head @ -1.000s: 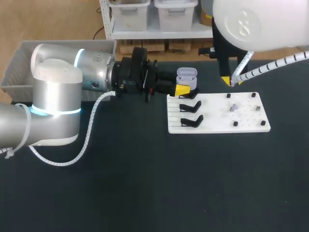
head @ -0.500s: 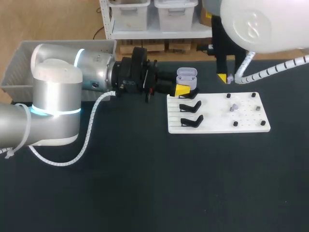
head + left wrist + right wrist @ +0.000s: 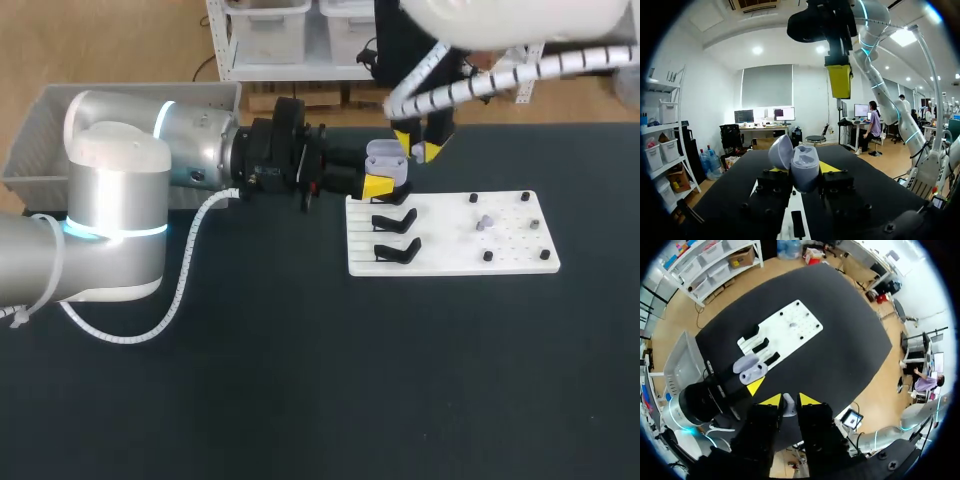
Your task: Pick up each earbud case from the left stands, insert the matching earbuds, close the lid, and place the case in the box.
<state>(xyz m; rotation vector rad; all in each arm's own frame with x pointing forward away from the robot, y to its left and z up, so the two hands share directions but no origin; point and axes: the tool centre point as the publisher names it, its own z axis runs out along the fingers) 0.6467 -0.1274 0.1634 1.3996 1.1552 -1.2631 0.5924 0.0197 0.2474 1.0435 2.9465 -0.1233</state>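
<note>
My left gripper (image 3: 384,176) (image 3: 800,174) is shut on a lavender earbud case (image 3: 386,158) (image 3: 804,165), held level with its lid (image 3: 780,151) open just behind the white board's (image 3: 450,240) far left corner. My right gripper (image 3: 417,148) (image 3: 789,401) hangs right above and slightly right of the case, shut on a small lavender earbud (image 3: 788,406). From the right wrist the case (image 3: 751,369) lies up and to the left of the fingertips. Another lavender earbud (image 3: 484,222) rests on the board. Two black stands (image 3: 395,220) on the board's left side are bare.
A grey box (image 3: 40,130) (image 3: 677,365) stands at the table's far left behind my left arm. Several black pegs (image 3: 488,256) dot the board's right half. Dark tabletop stretches in front of the board.
My right arm has swung left, from above the board's far right edge to just over the open case. The left arm and case have kept still.
</note>
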